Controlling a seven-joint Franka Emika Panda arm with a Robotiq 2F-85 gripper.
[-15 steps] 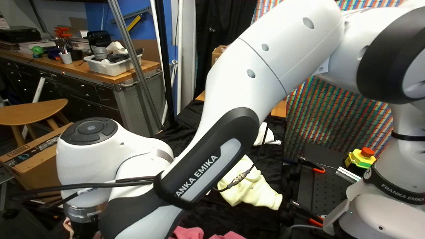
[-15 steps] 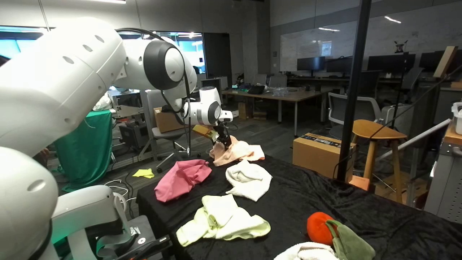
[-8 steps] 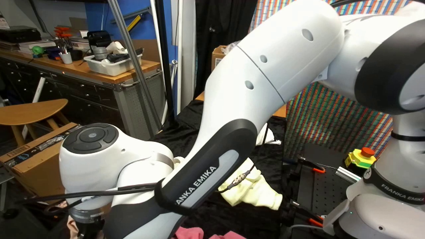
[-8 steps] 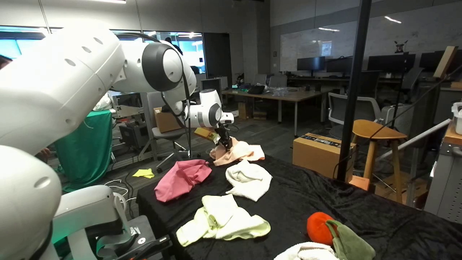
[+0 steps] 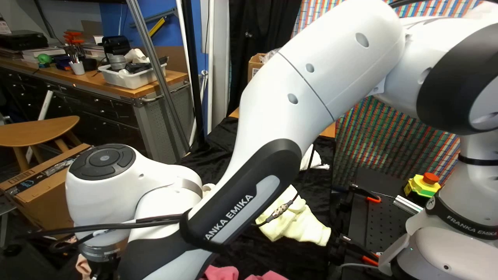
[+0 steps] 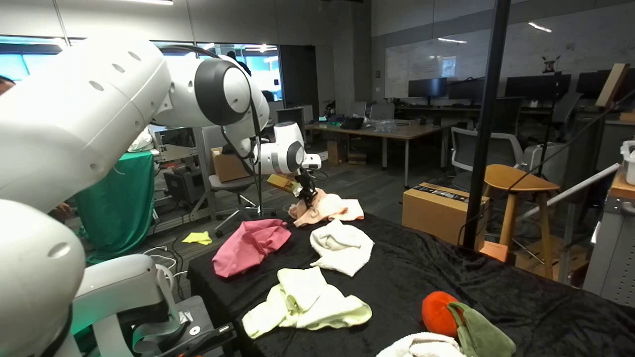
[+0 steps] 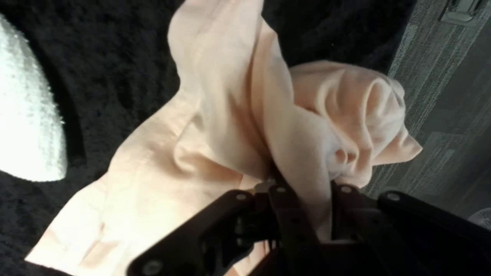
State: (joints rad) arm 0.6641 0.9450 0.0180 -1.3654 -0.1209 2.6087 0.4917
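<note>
Nearest me, on the black-draped surface (image 6: 397, 277): a white towel (image 6: 421, 345), partly out of my sight, with a red rounded object (image 6: 440, 313) and a soft green piece (image 6: 483, 332) close by. Next, a crumpled lime cloth (image 6: 307, 305), one end near the edge by the arm's base (image 5: 447, 249). Past that, a pink cloth (image 6: 253, 248) bunched near the adjoining edge; a second white cloth (image 6: 342, 246) near it, farther in from that edge. At the far corner of the surface, the peach cloth (image 7: 222, 145), heaped in folds. Black fingers (image 7: 285, 205) are down in it, pinching a fold of fabric between them. In the wrist view its crumpled end overlaps the line of the edge, dark floor (image 7: 441, 161) behind. Off the surface: wooden stool (image 6: 516, 176), cardboard box (image 6: 436, 213) near it. Beyond, a grey chair (image 6: 230, 185) carrying a carton (image 6: 229, 164); farthest, a whiteboard (image 6: 476, 64).
</note>
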